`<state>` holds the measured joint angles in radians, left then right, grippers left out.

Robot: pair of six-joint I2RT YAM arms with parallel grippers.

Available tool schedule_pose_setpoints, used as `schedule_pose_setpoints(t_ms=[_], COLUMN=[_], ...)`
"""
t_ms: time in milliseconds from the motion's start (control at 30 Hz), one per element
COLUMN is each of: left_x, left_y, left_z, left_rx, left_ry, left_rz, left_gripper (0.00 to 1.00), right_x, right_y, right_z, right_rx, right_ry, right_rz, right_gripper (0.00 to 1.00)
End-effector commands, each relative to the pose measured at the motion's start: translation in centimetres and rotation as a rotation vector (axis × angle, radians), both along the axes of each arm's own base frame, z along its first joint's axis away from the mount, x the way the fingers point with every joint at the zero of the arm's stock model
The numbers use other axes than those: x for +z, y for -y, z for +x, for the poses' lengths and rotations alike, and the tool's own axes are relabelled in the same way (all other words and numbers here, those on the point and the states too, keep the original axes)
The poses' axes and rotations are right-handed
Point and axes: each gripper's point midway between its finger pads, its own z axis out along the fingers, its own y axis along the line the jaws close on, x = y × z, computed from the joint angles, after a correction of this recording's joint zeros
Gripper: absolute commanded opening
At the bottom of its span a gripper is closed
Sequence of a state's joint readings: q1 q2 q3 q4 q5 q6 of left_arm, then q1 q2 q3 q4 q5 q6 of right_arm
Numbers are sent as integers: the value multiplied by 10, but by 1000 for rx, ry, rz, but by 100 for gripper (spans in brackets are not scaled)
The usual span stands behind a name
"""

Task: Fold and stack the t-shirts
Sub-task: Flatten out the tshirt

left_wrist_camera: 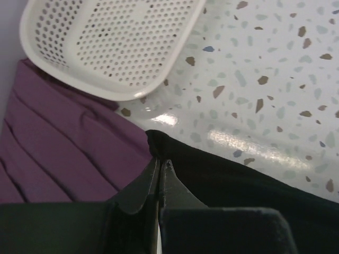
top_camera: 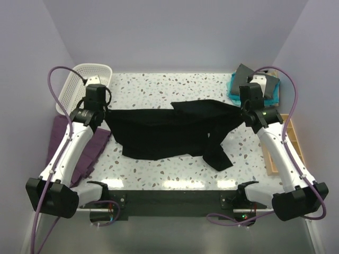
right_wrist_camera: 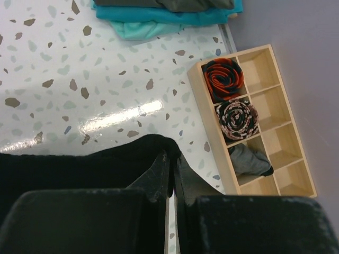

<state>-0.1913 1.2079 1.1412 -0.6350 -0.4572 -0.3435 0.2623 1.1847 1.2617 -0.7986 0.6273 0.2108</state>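
From the top view I can't make out how the black t-shirt (top_camera: 164, 135) is folded: it reads as one dark mass, with a flap doubled over at its far right and a part trailing toward the near right. In both wrist views my own housing fills the lower frame and hides the cloth beneath.

The left fingers (left_wrist_camera: 144, 186) are pressed together on the shirt's left edge, with black fabric pinched between the tips. The right fingers (right_wrist_camera: 154, 179) are clenched the same way on its right edge. The shirt spans the middle of the counter (top_camera: 175, 84) between the two arms.

At the far right corner a teal t-shirt (right_wrist_camera: 159, 24) lies with a grey t-shirt (right_wrist_camera: 175, 4) on top. The right wrist view's frame edge cuts off both, and the right arm partly covers them from above. A wooden divider box (right_wrist_camera: 212, 124) sits beside the counter's right edge, holding a red-and-black roll (right_wrist_camera: 223, 76), a patterned roll (right_wrist_camera: 237, 117) and a grey bundle (right_wrist_camera: 249, 159). The white basket (left_wrist_camera: 114, 94) stands at the far left, and purple cloth (left_wrist_camera: 63, 153) lies along the left edge.
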Motion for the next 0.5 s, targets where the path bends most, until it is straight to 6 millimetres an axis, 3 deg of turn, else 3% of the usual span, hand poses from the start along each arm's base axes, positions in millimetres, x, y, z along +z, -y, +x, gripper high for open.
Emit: schedule_pose_setpoints(t_ms=[0,100,167,233,300,467], left_x=[26,7,-16,-38,-59,-83], left_y=[-48,-42,-22,-3,2,9], left_z=[-16,-9,-1,2,-1,-7], left_rx=[124,85,7,-71,-83,-121], left_ry=[18,-24,-46,-81,-129,-188], left_rz=[122,88,5,-67,-92,-114], left_gripper=[0,0,0,0,0,0], right_x=[-4,-46,-78,-102,-124,-136], right_y=[17,3,-11,-43,-74,-134], right_z=[3,10,12,7,-11,-71], right_rx=[-69,-10,38,169,305,547], right_ry=[-13,-156,-264,-361,-470,-629], right_rz=[-2,23,63,184,261,294], right_gripper=[0,0,0,0,0,0])
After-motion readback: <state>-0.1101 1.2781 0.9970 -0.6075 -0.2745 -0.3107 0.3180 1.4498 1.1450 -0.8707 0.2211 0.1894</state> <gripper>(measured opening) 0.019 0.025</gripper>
